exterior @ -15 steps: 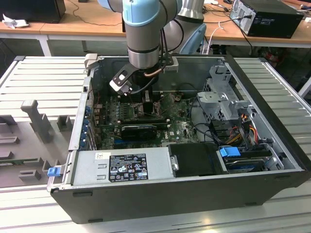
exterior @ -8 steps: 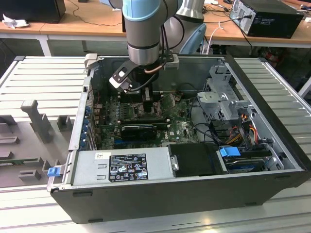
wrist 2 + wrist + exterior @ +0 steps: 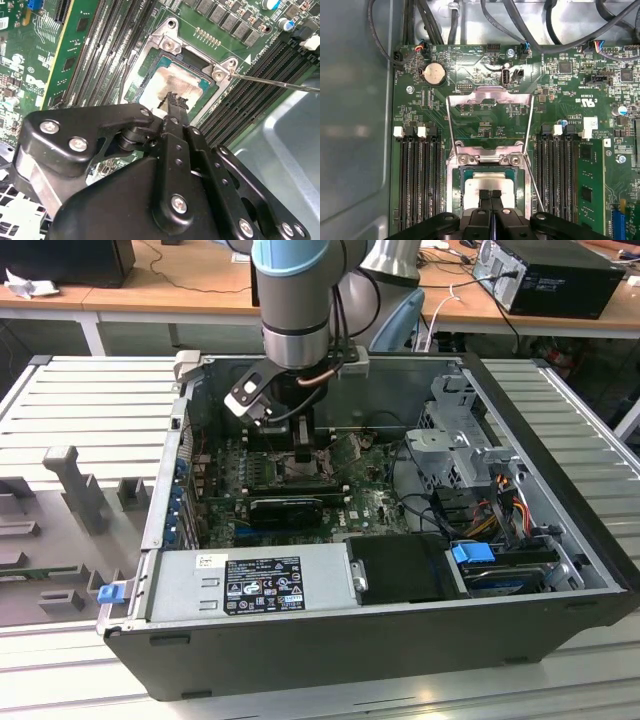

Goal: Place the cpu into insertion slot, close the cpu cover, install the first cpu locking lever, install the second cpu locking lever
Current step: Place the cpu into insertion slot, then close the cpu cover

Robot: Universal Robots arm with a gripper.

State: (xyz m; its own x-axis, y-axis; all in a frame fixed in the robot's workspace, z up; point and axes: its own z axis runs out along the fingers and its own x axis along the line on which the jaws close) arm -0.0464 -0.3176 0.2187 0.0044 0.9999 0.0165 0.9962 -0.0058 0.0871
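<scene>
Open computer case (image 3: 400, 640) holds green motherboard (image 3: 485, 125). Insertion slot (image 3: 461, 180) on board holds cpu (image 3: 487, 180), lying flat inside. Cpu cover (image 3: 490, 93) swung open, hinged at slot edge, clear of cpu. Thin locking lever (image 3: 534, 184) runs just beside slot. Gripper (image 3: 491, 192) fingers pressed together, pinching nothing, tips right over cpu face; contact unclear.

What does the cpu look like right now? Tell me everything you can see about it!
The cpu is a small, flat square with a pale silvery face, smudged darker in patches, and a thin teal edge around it. It lies flat, level with the green board, inside a silvery metal frame. The hand has its two black fingertips pressed together right over the cpu's face; whether they touch it cannot be told.
</scene>
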